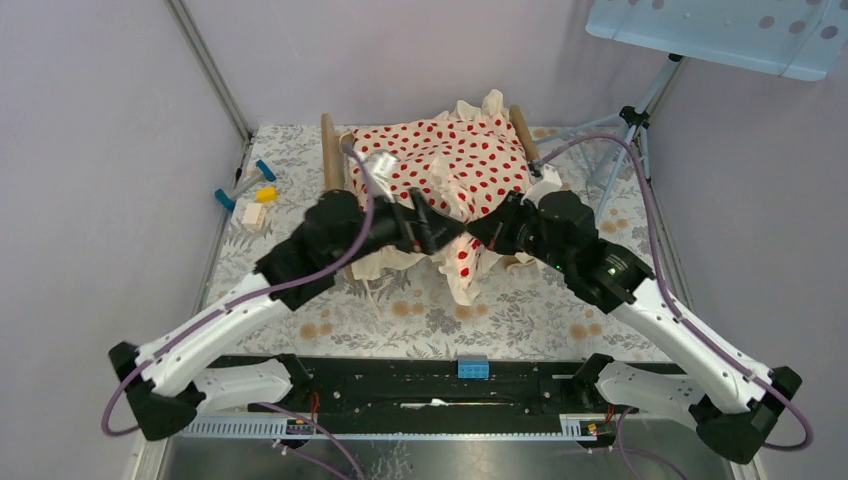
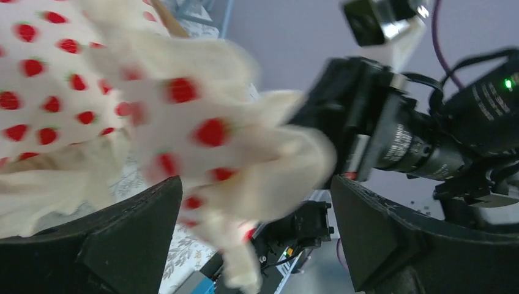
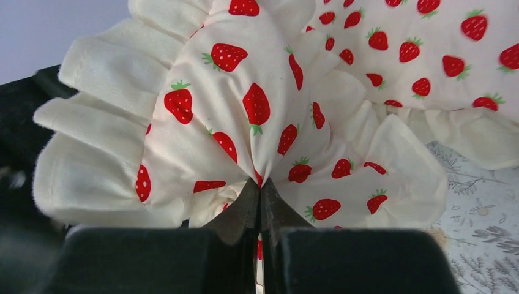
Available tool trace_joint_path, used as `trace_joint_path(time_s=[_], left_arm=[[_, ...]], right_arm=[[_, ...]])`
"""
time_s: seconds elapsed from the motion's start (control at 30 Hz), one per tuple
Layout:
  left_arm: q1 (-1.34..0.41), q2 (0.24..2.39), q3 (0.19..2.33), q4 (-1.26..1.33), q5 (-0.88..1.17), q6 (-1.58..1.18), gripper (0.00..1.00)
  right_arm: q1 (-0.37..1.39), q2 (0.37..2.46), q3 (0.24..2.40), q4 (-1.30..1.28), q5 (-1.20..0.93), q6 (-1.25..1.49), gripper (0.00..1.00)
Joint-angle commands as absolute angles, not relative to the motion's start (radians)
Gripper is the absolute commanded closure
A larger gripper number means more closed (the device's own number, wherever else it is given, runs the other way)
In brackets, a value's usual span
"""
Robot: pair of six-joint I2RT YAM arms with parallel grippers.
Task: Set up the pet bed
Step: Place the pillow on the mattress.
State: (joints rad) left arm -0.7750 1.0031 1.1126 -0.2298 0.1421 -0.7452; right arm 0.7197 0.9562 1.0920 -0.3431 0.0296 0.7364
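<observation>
Looking first at the top view, you find the pet bed (image 1: 328, 152) at the far middle of the table (image 1: 520, 310). Its wooden end boards show on either side of the strawberry-print blanket (image 1: 450, 160) heaped over it. The left gripper (image 1: 430, 232) and right gripper (image 1: 478, 235) meet just beside each other at the bed's near edge, where a ruffled corner of the blanket hangs off the frame. In the left wrist view, the left gripper (image 2: 257, 245) stands wide, its fingers (image 2: 122, 245) well apart with the blurred blanket (image 2: 202, 135) hanging between them; you cannot tell whether cloth touches either pad. The right arm (image 2: 392, 135) sits close behind. In the right wrist view, the right gripper (image 3: 260, 214) is pinched tight on a fold of the blanket (image 3: 245, 110), with ruffles fanning out above the jaws. Judge this as a single-point hold: one pinch carries the corner, so the open tool is free to take a second hold for spreading the cover flat over the bed.
</observation>
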Motion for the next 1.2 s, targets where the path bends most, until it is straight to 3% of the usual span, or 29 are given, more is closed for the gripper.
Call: trace_joint_path(time_s=[0.0, 0.3, 0.53, 0.6, 0.67, 0.73, 0.77, 0.83, 0.9, 1.17], left_arm=[[-0.962, 1.074, 1.203, -0.107, -0.152, -0.652, 0.01], [-0.985, 1.125, 1.188, -0.104, -0.251, -0.684, 0.02], [-0.986, 1.181, 1.230, -0.194, -0.358, -0.719, 0.19], [-0.985, 1.197, 1.238, -0.200, -0.369, -0.720, 0.37], [-0.984, 1.209, 1.244, -0.202, -0.369, -0.719, 0.65], [-0.983, 1.212, 1.243, -0.193, -0.357, -0.712, 0.95], [-0.983, 1.211, 1.243, -0.194, -0.353, -0.702, 1.00], [-0.984, 1.191, 1.239, -0.193, -0.341, -0.669, 1.00], [-0.984, 1.139, 1.196, -0.161, -0.313, -0.620, 1.00], [-0.977, 0.883, 1.042, -0.056, 0.029, -0.461, 1.00]], right_arm=[[0.782, 0.996, 1.120, -0.238, 0.139, 0.793, 1.00], [0.795, 0.997, 1.091, -0.201, 0.094, 0.779, 1.00], [0.795, 0.956, 1.060, -0.183, 0.029, 0.739, 1.00], [0.795, 0.947, 1.056, -0.183, 0.004, 0.726, 1.00], [0.795, 0.931, 1.051, -0.192, 0.003, 0.716, 1.00], [0.795, 0.904, 1.040, -0.208, 0.003, 0.699, 0.90], [0.795, 0.878, 1.035, -0.222, 0.023, 0.681, 0.76], [0.795, 0.824, 1.028, -0.279, 0.088, 0.639, 0.56], [0.795, 0.749, 1.012, -0.315, 0.148, 0.584, 0.43], [0.795, 0.456, 0.866, -0.295, 0.137, 0.336, 0.24]])
